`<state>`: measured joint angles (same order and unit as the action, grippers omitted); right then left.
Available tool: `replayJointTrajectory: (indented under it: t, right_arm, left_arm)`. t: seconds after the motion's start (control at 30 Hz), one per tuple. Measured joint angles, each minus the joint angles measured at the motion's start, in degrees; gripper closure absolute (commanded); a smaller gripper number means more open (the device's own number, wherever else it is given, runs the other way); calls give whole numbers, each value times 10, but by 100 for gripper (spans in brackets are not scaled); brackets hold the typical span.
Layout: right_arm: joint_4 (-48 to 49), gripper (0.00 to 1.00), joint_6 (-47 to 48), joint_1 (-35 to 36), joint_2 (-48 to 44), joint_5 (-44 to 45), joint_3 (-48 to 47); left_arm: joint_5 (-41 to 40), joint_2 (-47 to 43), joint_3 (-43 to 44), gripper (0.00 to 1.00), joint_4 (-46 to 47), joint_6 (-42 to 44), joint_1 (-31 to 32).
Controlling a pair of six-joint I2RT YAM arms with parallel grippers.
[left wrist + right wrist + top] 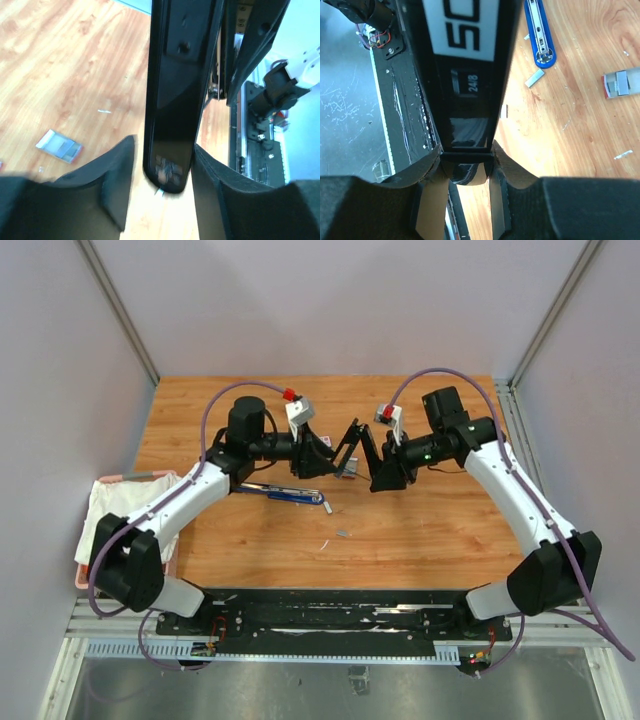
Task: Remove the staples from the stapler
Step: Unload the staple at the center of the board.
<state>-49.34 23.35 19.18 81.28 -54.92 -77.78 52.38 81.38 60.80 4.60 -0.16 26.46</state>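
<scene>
Up close, the two black fingers point(112, 185) of the left gripper point(163, 145) are opening around one long half of the black stapler point(358, 440). Just as close, the right gripper point(466, 150) is pinched tight on the other half, the one with white writing on it.

From above, both arms come up from the near edge and go out wide. They bend at the elbow and turn in, so the two grippers point at each other over the middle of the table point(430, 530). Between them the stapler is open like a tent, held up over the wood.

One short silvery bar of staples point(535, 78) lies flat on the table, just beside the round end of a blue tool point(540, 35). A small red-and-white box point(620, 83) lies near it. Tiny silver bits are scattered on the wood. A pink bin point(125, 478) with a white cloth in it sits at the left.
</scene>
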Motion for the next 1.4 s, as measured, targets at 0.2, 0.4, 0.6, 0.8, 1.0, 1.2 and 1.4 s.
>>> replayJointTrajectory:
  t: [0.2, 0.4, 0.6, 0.8, 1.0, 1.2, 1.4]
  right_arm:
    - [-51, 100, 10, -2, 0, 43, -51]
    - [-106, 100, 17, -2, 1, 74, -92]
    - [-170, 100, 36, -2, 0, 106, -119]
    - [-194, 100, 58, 6, 0, 157, -91]
    - [-229, 100, 104, 41, 9, 209, -63]
    - [-243, 100, 135, 80, 26, 227, -50]
    - [-240, 100, 149, 98, 26, 233, -50]
  left_arm:
    - [-6, 29, -2, 34, -16, -9, -5]
    - [-16, 38, -3, 15, -22, -12, -5]
    - [-44, 37, -5, 2, -35, -4, -17]
    - [-52, -3, -3, 2, -61, 31, -28]
    - [-44, -32, 80, 2, -137, 125, -20]
    - [-52, -23, 147, 2, -254, 258, 47]
    - [-30, 15, 146, 2, -299, 279, 54]
